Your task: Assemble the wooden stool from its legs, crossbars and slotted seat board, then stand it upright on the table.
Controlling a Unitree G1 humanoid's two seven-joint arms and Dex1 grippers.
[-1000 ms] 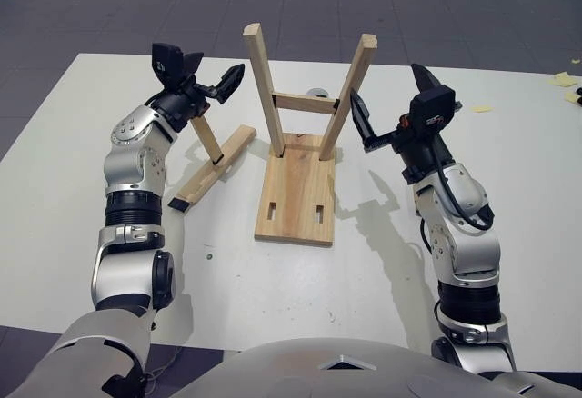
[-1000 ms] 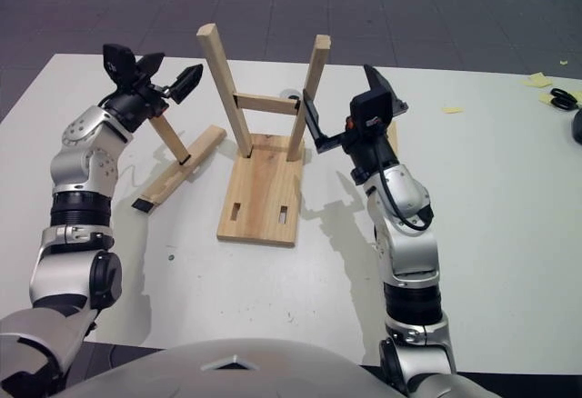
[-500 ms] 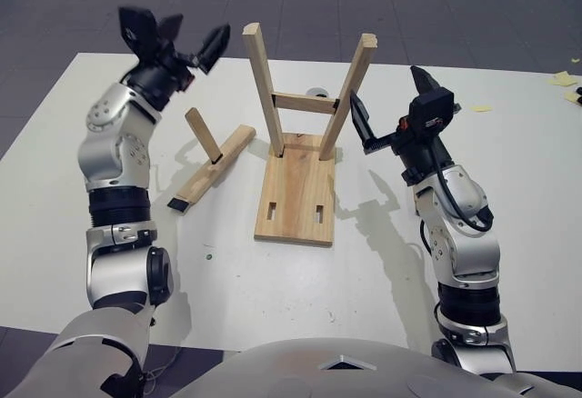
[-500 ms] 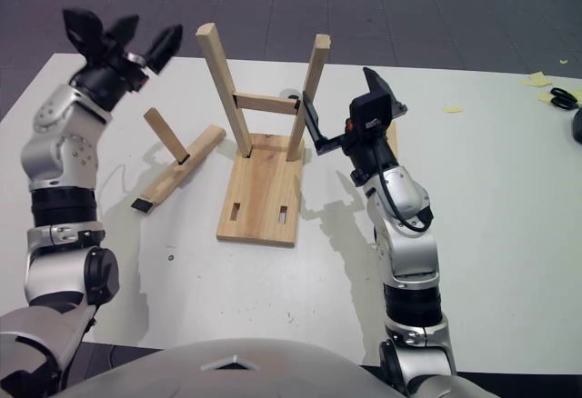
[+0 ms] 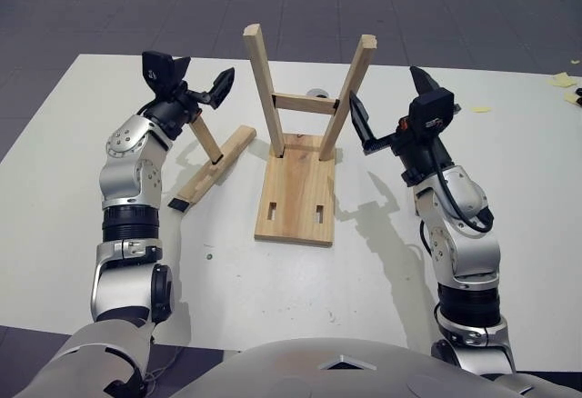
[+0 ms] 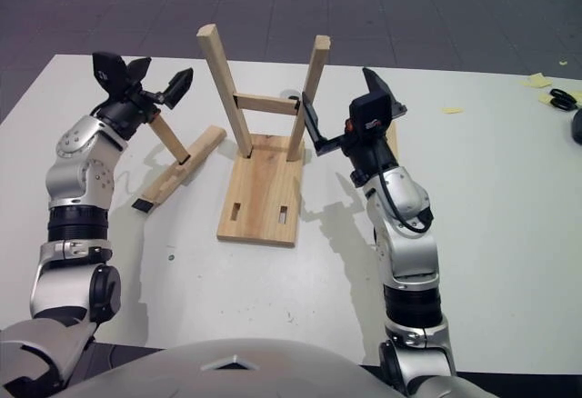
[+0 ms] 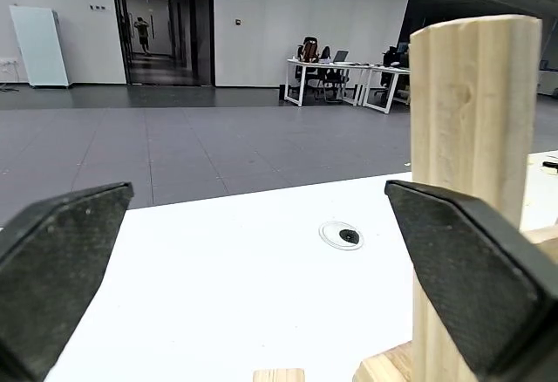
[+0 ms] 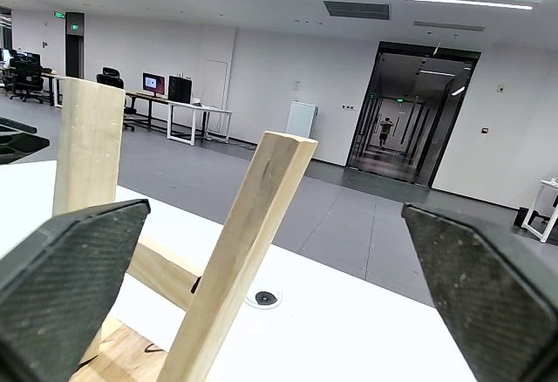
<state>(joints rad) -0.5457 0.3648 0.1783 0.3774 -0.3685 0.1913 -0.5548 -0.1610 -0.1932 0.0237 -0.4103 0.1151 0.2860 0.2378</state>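
**Left hand staging over the loose leg, right hand waiting by the frame**

My left hand is hovering with fingers apart, gripping nothing. It's sitting right over the top end of the short crossbar, which is sticking up from the loose leg lying just below the hand on the tabletop. My guess is that I'm lining up on that stub because it's standing clear of the surface. I can't tell whether a finger is touching wood.

My right hand is also holding its fingers apart, empty, with the inner finger just beside the nearer standing leg. That reads as waiting for the second side to go in.

The seat board is lying flat between my two hands. Two legs joined by a rail are standing in its far slots, splaying slightly outward toward the top. The two near slots are sitting open. The wood is pale, bare and square-cut. The loose leg is wearing a dark tip at the end nearest me.
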